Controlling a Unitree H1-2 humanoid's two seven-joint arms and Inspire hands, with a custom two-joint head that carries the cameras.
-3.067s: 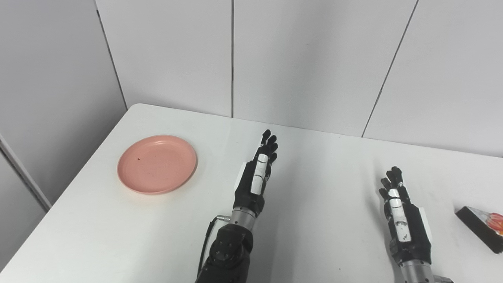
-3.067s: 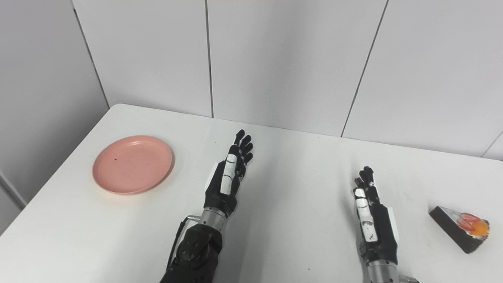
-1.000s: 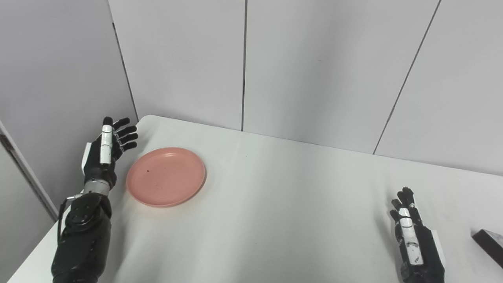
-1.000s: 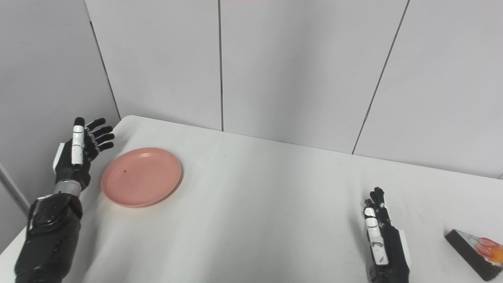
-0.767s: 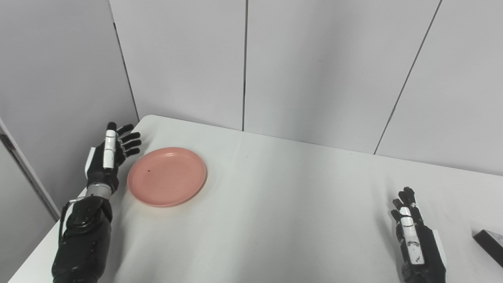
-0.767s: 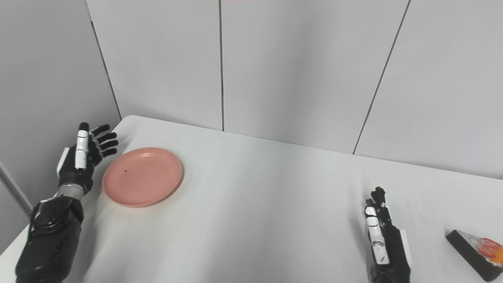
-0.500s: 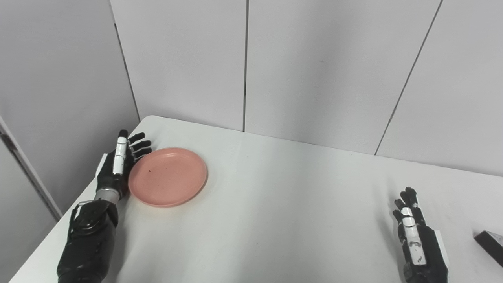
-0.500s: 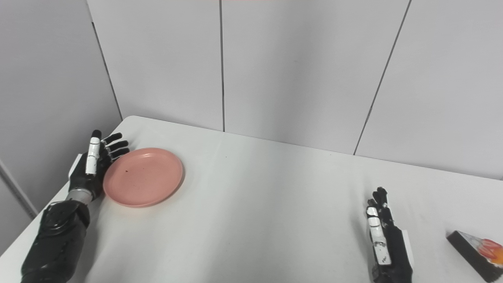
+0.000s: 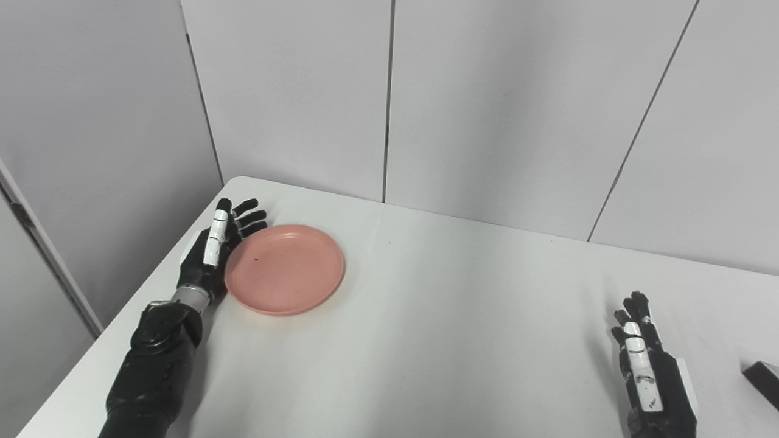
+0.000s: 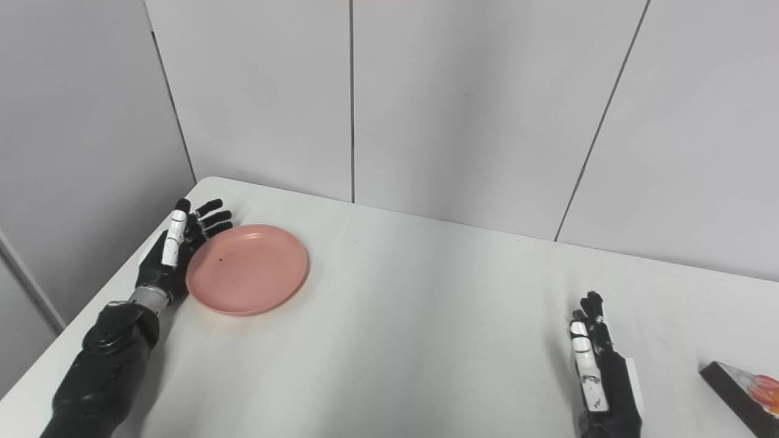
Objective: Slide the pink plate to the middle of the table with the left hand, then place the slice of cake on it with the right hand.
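L robot hand (image 9: 210, 255) beside pink plate (image 9: 284, 268), white table (image 9: 438, 316).

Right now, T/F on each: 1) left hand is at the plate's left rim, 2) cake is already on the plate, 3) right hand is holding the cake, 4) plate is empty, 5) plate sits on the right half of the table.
1) The left hand is open against the left rim of the pink plate. True.
2) The slice of cake is on the plate. False: it lies on the table at the far right edge.
3) The right hand holds the cake. False: it is open, apart from the cake, holding nothing.
4) The plate is empty. True, bar a tiny dark speck.
5) The plate sits on the right half. False: it is on the left part.
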